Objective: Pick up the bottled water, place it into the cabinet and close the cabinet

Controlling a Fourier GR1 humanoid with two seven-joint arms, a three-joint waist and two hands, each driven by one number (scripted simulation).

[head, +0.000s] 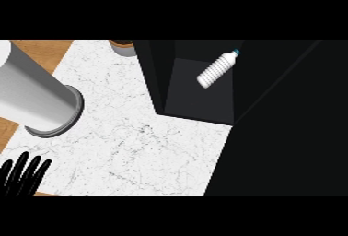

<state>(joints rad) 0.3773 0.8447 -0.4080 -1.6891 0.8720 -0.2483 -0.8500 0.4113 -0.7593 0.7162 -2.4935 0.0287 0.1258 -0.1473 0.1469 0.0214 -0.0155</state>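
The bottle [219, 69] lies tilted inside the open cabinet [204, 99] on the marble bench [136, 147]. The left hand [20, 175] rests released at the lower-left edge, fingers up.

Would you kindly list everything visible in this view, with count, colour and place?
bottle: one, white with a blue cap, lying tilted inside the cabinet, cap toward the upper right
cabinet: one, black, open, at the upper middle of the counter
door: one, black, swung open, filling the right side of the view
counter: one, white marble with a wooden edge at the left
cylinder: one, grey-white, large, at the left over the counter's edge; what it is cannot be told
pot: one, grey with a brown top, at the upper edge, left of the cabinet, mostly cut off
left hand: one, black, fingers straight and up, resting at the lower left
right hand: not in view
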